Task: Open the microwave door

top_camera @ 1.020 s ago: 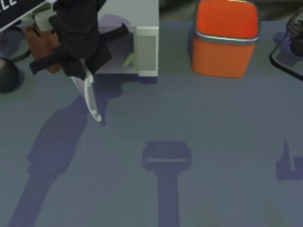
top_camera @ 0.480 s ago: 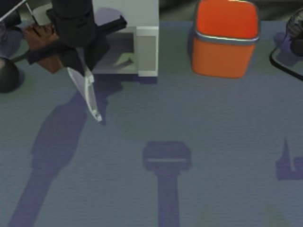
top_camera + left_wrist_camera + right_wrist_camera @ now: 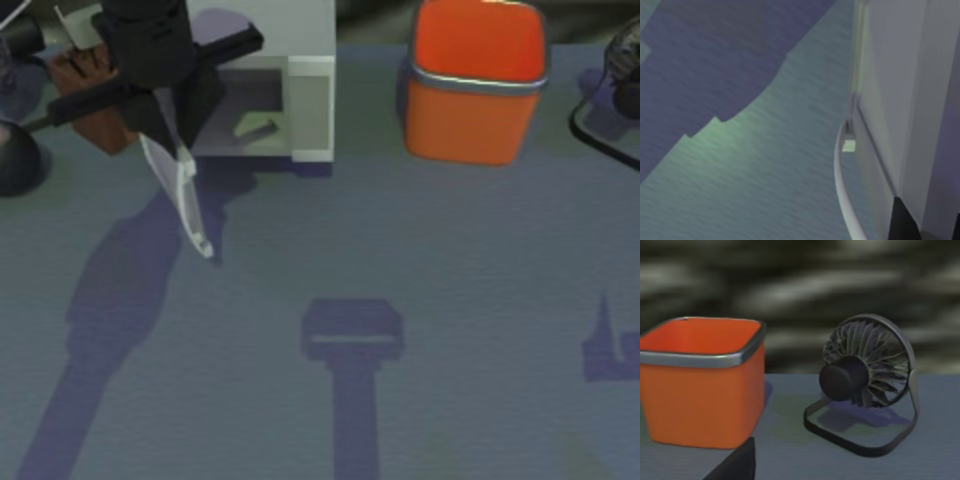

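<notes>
The left pincer [image 3: 172,125] sits at the top left of the overhead view, right over the inner end of the flat white-framed door [image 3: 185,195] with its greyish translucent window. The black wrist covers its fingers from above, and the left wrist view shows only two dark fingertips, one on each side of the panel's edge, so I cannot tell how wide the pincer stands or whether it truly has hold of anything. In that wrist view the slim curved handle bar [image 3: 840,185] runs just beside the panel.

The door stands swung well out from the boxy light grey-white microwave [image 3: 275,60], angling forward across the dark blue-grey counter [image 3: 400,300], and the cavity [image 3: 245,115] lies exposed beside the plain side control panel [image 3: 310,110]. By my reading the task is nearly or fully done.

To finish well, any further pull should follow the arc about the hinge rather than a straight line, so the panel is not twisted and the oven is not dragged along the counter. Near the end of the swing the motion should slow, and the arm should keep clear of the brown object [image 3: 85,95] close behind it.

Further right stands a rounded orange plastic bin [image 3: 478,85], and beyond it a small black desk fan [image 3: 865,377]. The right pincer is parked at the right side, facing these; only a dark corner of it shows.
</notes>
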You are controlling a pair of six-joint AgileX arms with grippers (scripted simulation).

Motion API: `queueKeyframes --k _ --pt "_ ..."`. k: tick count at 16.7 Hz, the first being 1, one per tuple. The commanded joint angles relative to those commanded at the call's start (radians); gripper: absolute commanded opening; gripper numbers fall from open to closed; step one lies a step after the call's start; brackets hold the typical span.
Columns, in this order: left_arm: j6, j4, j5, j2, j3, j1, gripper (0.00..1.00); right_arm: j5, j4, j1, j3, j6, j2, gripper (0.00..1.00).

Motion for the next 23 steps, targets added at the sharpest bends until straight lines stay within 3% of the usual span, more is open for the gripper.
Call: queueKeyframes --k 7,23 --pt "0.002 0.084 0.001 -0.021 -0.107 0.006 0.00 0.000 0.000 0.000 0.000 0.000 0.000 1.00" --pt "0.002 0.087 0.001 -0.022 -0.111 0.006 0.00 0.000 0.000 0.000 0.000 0.000 0.000 1.00"
